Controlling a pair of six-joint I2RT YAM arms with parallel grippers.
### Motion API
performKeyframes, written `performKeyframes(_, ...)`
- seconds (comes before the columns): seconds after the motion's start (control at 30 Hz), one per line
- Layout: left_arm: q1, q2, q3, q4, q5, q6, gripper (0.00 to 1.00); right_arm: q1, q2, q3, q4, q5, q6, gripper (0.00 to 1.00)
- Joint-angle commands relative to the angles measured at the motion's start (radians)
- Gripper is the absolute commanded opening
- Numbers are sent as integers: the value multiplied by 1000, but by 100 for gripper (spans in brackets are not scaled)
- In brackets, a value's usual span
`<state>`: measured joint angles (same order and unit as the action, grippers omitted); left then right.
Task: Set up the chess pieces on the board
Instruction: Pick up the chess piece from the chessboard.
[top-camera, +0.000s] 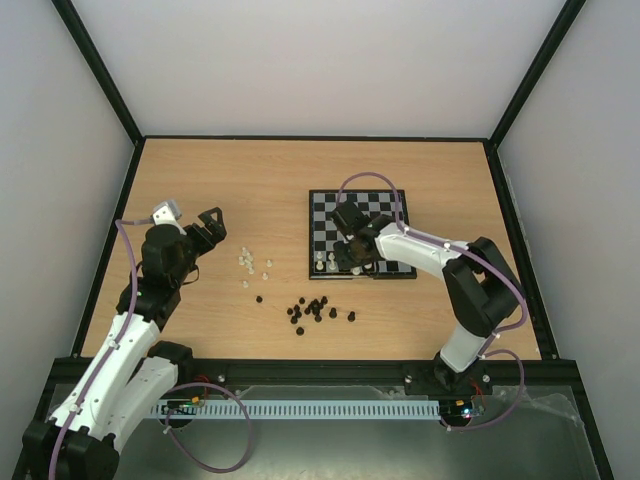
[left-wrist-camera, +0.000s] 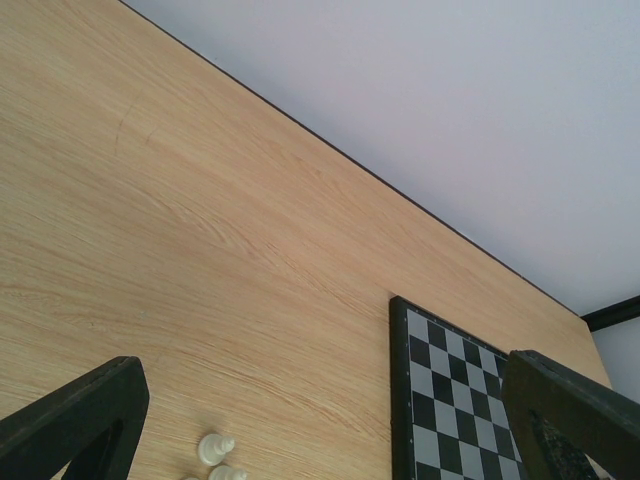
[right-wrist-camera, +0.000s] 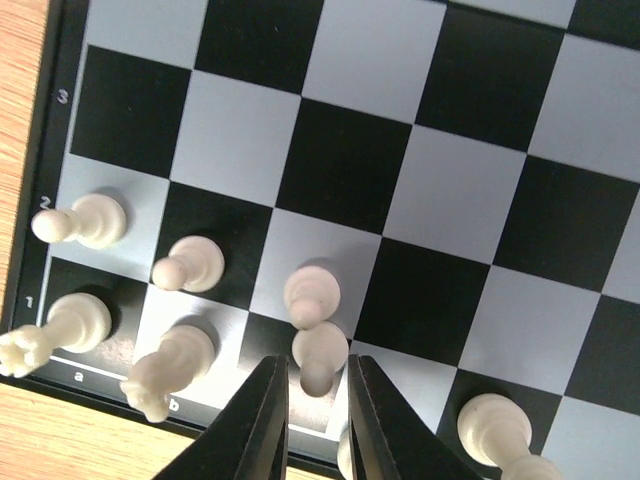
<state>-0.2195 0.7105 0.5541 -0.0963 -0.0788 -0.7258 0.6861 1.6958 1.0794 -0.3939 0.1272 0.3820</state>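
Note:
The board lies right of the table's centre. It also shows in the right wrist view and the left wrist view. Several white chess pieces stand on its near left corner. My right gripper hangs over them. In the right wrist view its fingers are slightly apart around one standing white piece, with a gap on each side. Loose white pieces lie on the table left of the board, two showing in the left wrist view. My left gripper is wide open and empty above them.
A scatter of black pieces lies on the table in front of the board. White pawns stand in the second row; a rook and a knight stand in the first. The walls enclose the wooden table.

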Motion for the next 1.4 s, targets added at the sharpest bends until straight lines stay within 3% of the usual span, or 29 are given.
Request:
performKeyframes(0.0,-3,4,-11,10,2,8,100,4,22,38,-55,12,-12,18)
performKeyframes(0.63,-3,3,-11,9,2,8,99,4,47,52,-56,14,-10,7)
performKeyframes(0.97,-3,2,-10,8,4,8,99,1,-30,58,-94,66,-3,7)
performKeyframes(1.37,-2,-1,-9,6,3,7,100,-44,11,62,-82,79,3,7)
